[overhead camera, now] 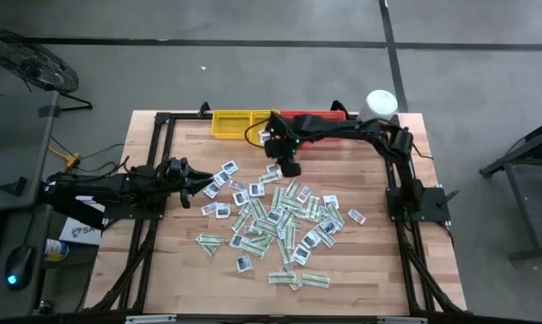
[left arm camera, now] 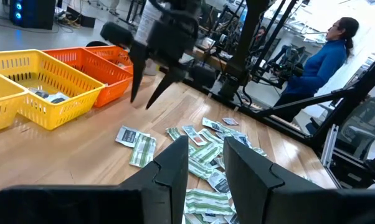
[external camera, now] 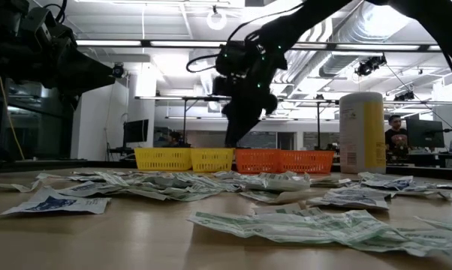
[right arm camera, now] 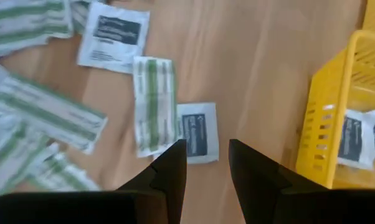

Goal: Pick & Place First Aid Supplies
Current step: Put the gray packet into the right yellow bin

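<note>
Green-and-white strip packets lay nearest the low camera, flat on the wooden table and overlapping one another. Behind them the first aid supplies spread in a loose heap across the middle of the table, narrow striped strips mixed with small white squares with a dark centre.

At the heap's left edge, the left gripper hovered well above the table, its two dark fingers slightly apart with nothing between them (the gap showed clearly in its own wrist view).

Farther back, the right gripper hung above the table between the heap and the trays, pointing down. Its fingers were spread a little and empty, and a white square and a green strip lay on the wood just below them.

Along the far edge stood a yellow tray and, touching it, a red-orange tray. At least one white square packet lay inside the yellow tray. A tall white-and-yellow canister stood near the far right corner.

Beyond the table, a person in a blue top sat in the room.
</note>
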You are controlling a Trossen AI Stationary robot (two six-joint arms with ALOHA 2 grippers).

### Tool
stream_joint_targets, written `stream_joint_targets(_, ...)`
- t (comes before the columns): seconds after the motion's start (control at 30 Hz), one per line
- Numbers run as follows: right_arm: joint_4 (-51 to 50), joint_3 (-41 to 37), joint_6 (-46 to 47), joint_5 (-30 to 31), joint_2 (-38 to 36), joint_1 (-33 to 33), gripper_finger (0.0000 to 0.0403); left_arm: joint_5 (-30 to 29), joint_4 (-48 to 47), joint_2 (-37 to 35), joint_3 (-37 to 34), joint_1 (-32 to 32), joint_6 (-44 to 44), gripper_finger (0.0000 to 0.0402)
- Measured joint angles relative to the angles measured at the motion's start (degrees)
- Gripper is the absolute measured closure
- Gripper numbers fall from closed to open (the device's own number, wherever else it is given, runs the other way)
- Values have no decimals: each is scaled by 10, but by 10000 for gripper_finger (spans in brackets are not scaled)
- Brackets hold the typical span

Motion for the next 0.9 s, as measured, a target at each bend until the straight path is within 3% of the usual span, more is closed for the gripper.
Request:
stream_joint_targets(0.33,67,-31,1,19,26,4,290,0,0,0,0,0,0,300)
stream_joint_targets(0.9,61,-30,14,33,60,3,290,0,0,0,0,0,0,300)
